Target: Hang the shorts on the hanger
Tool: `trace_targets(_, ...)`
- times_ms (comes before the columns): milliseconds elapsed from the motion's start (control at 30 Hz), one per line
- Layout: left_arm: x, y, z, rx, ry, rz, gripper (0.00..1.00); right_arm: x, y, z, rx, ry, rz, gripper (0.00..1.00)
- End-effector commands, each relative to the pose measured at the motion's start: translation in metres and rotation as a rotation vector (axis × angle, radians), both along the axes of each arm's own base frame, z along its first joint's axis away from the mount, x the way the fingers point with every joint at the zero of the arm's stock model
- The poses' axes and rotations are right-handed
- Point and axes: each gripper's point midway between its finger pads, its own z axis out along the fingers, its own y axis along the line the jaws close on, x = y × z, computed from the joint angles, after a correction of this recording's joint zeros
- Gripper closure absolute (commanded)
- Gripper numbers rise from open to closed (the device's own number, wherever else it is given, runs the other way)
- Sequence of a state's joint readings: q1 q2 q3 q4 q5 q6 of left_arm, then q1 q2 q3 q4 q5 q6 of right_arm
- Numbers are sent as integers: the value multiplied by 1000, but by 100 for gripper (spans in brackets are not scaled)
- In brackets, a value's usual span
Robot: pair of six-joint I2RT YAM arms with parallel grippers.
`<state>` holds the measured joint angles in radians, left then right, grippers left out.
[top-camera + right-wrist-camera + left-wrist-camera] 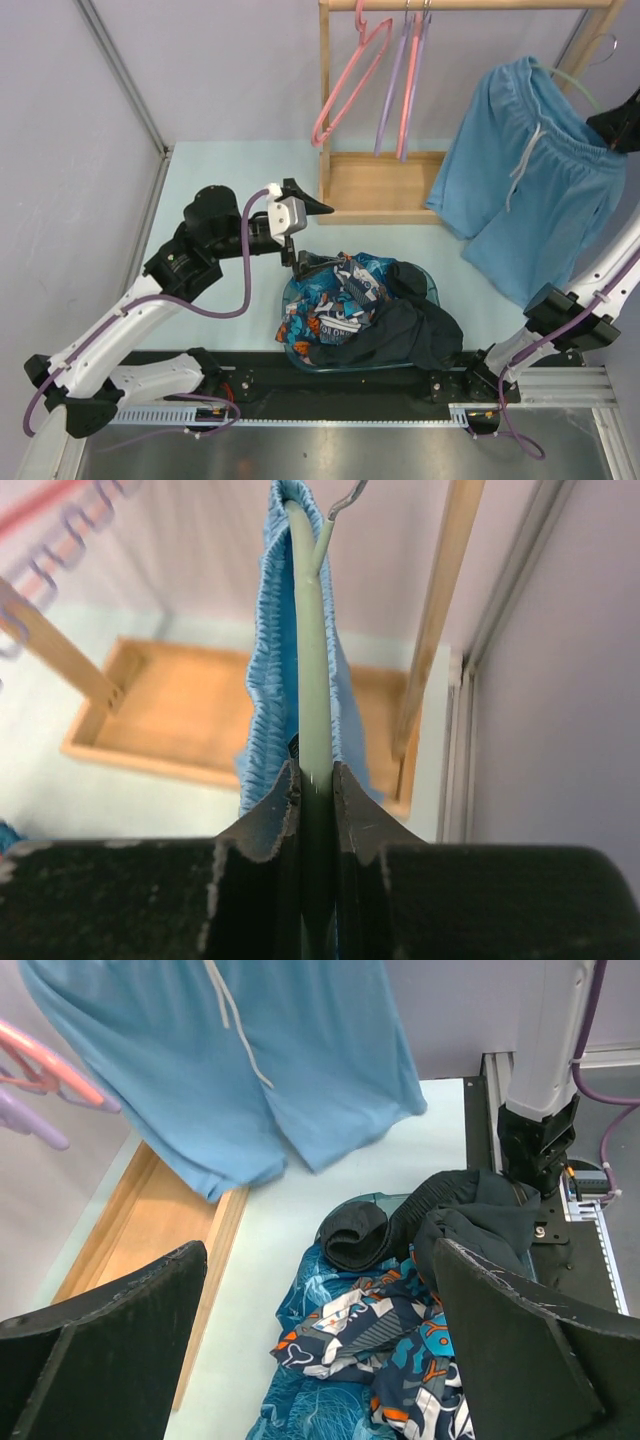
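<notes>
Left gripper: black jaws spread wide, nothing held, high above a crumpled blue-and-orange patterned garment and a limp black garment. To the right, the soft sky-blue shorts with a white drawstring drape over the thin sage plastic hanger, aloft beside the wooden rack. Right gripper: clamped on the hanger's slim rod.

table: pale mint top
far side, right of middle: wooden rack base sitting flat on it
near middle: clear bluish tub, stuffed with a blue-and-orange patterned garment and a black garment flopping over the rim
</notes>
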<state>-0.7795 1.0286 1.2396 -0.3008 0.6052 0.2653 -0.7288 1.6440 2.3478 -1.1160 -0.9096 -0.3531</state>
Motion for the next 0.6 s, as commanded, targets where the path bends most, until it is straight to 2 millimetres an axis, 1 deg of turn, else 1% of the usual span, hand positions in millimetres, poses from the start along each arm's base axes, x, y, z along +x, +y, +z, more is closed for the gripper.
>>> trace_targets(0, -2, 6, 7, -42, -17, 18, 0, 13, 22, 88, 33, -270, 48, 100)
trace_targets(33, -1, 7, 5, -40, -16, 21, 0, 18, 21, 98, 10, -314, 51, 100)
trace_targets(67, -1, 7, 4, -36, -14, 21, 0, 24, 24, 100, 53, -315, 49, 100)
trace_targets(100, -1, 7, 3, -34, -14, 22, 0, 29, 24, 103, 54, -328, 43, 100)
trace_targets(133, -1, 8, 1, -32, -12, 25, 0, 32, 27, 112, 45, -358, 44, 100)
trace_targets(167, 0, 9, 1, -33, -13, 30, 0, 42, 22, 109, 57, -356, 32, 100)
trace_targets(200, 0, 10, 1, -34, -13, 30, 0, 47, 29, 111, 76, -358, 45, 100)
trace_targets(233, 0, 11, -1, -32, -13, 34, 0, 51, 30, 111, 86, -358, 46, 100)
trace_targets(267, -1, 12, 0, -35, -15, 34, 0, 60, 27, 108, 98, -352, 37, 100)
trace_targets(300, -1, 12, -1, -35, -14, 39, 0, 65, 34, 106, 102, -350, 53, 100)
trace_targets(367, -3, 15, 0, -45, -21, 41, 0, 75, 34, 103, 90, -352, 30, 100)
trace_targets(433, -4, 17, -1, -47, -19, 45, 0, 86, 38, 99, 80, -349, 33, 100)
trace_targets(467, -5, 18, 0, -49, -24, 47, 0, 88, 37, 101, 71, -358, 17, 100)
trace_targets(500, -6, 18, -2, -46, -22, 45, 0, 96, 33, 95, 75, -346, 10, 100)
trace_targets(533, -6, 19, -3, -44, -23, 48, 0, 101, 33, 91, 73, -337, 2, 100)
trace_targets(567, -5, 20, -3, -44, -23, 54, 0, 105, 28, 90, 71, -336, -22, 100)
